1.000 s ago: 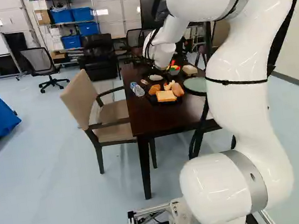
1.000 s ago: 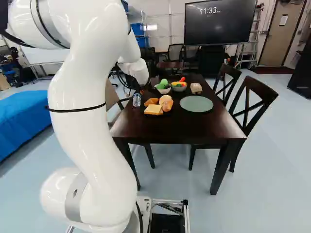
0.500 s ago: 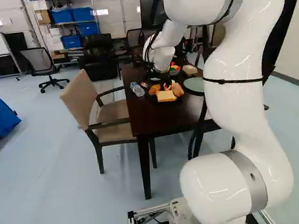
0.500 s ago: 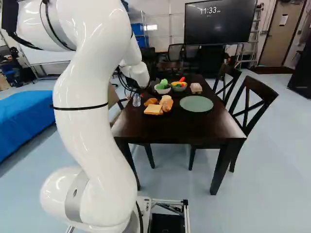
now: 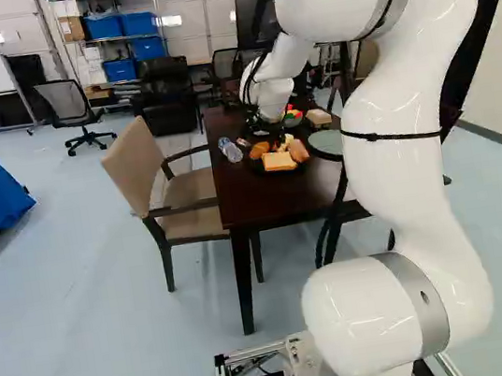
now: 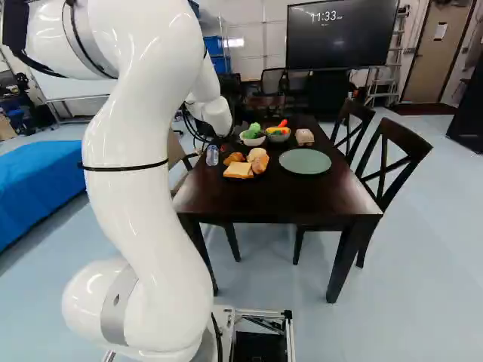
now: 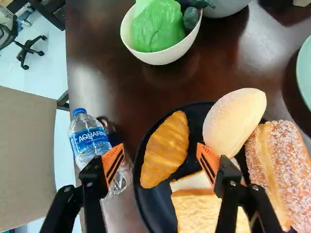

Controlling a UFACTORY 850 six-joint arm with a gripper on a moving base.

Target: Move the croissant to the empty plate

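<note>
My gripper [image 5: 270,128], partly hidden by the wrist, hangs over the far side of the food plate in the left base view. In the wrist view the gripper [image 7: 159,150] is open, its orange-padded fingers on either side of the golden croissant [image 7: 165,149], with gaps to both. The croissant lies on a black plate [image 7: 163,213] beside bread slices [image 7: 199,208], a pale roll [image 7: 235,121] and a sugared loaf [image 7: 279,170]. The empty pale green plate [image 6: 305,161] rests on the table, right of the food in the right base view.
A water bottle [image 7: 90,138] lies close beside one finger. Ahead of the gripper stands a white bowl [image 7: 163,57] with green vegetables. A second bowl [image 6: 278,136] and a small box-like thing [image 6: 304,136] are farther back on the dark table [image 6: 279,200]. Chairs [image 6: 392,154] flank it.
Over the last second the arm has shifted and its gripper has come down towards the food plate, now covering the pale bowl in the left base view. The base has not moved.
</note>
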